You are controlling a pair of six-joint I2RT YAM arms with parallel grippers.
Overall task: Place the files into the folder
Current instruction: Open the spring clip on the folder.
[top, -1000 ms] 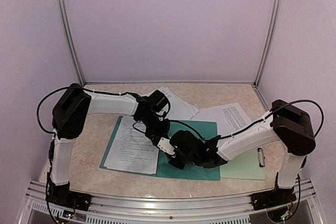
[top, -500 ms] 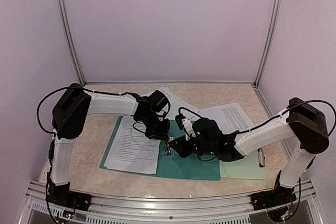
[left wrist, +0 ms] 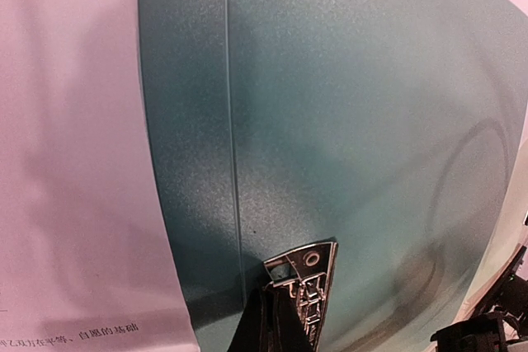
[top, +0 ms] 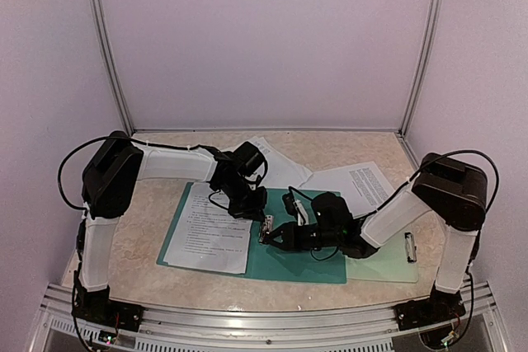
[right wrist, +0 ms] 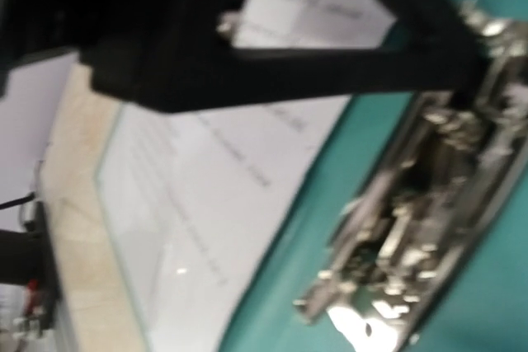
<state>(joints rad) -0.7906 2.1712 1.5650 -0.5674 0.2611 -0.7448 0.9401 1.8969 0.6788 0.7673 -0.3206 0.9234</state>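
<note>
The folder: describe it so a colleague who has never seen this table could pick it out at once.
On the beige table, look at the middle of its near half. The folder is the dark teal flat card rectangle there, with a white printed sheet lying on its left part. The pale mint clipboard to its right is much lighter.

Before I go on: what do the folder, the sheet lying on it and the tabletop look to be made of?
Folder: card or thin plastic, dark teal, matt with a fine grain and a pressed crease line.
Sheet: thin white paper, matt, printed in small black text.
Tabletop: beige marbled pattern, probably stone-look laminate; the finish is hard to judge.
</note>
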